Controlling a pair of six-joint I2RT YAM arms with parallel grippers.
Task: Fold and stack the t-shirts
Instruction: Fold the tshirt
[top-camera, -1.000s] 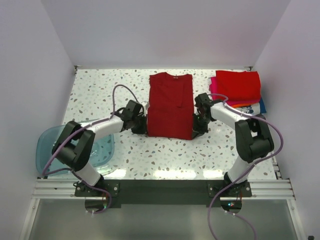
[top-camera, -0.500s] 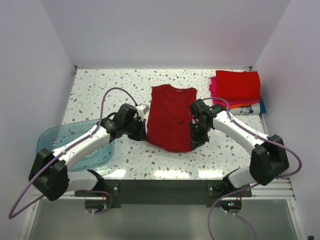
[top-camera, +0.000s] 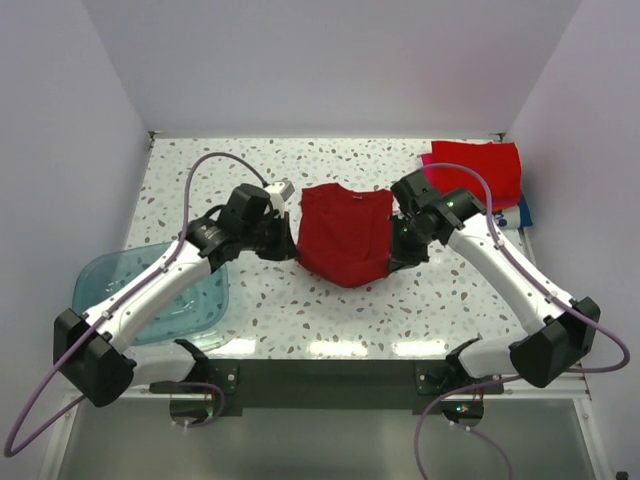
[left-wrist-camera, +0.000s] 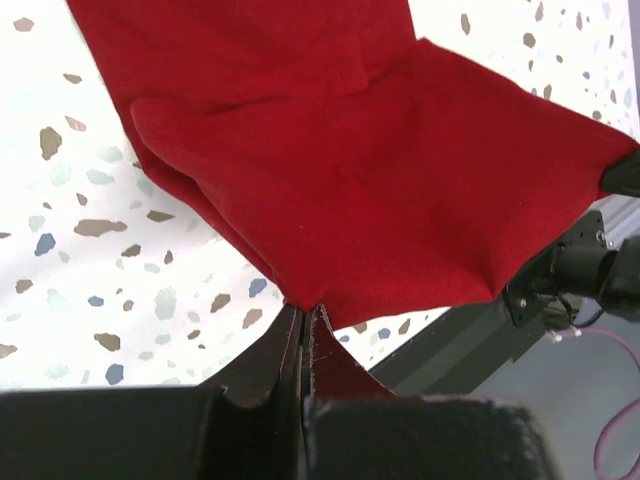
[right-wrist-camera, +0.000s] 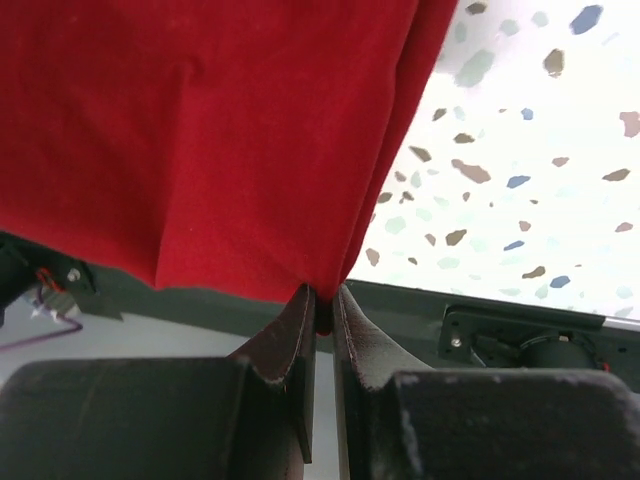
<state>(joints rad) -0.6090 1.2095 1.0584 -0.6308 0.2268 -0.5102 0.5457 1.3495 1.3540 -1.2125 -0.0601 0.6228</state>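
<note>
Top external: dark red t-shirt (top-camera: 345, 235) collar far, hem near; left fingers (left-wrist-camera: 270, 365), right fingers (right-wrist-camera: 285, 345) pinch hem corners.

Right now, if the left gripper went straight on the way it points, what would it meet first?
The dark red t-shirt: the left gripper is shut on its edge, and the cloth fills the way just ahead. What lies behind the cloth I cannot tell.

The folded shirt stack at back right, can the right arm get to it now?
Probably, but not freely: the stack lies close beyond the right gripper with nothing between, yet it is shut on the dark red t-shirt.
</note>
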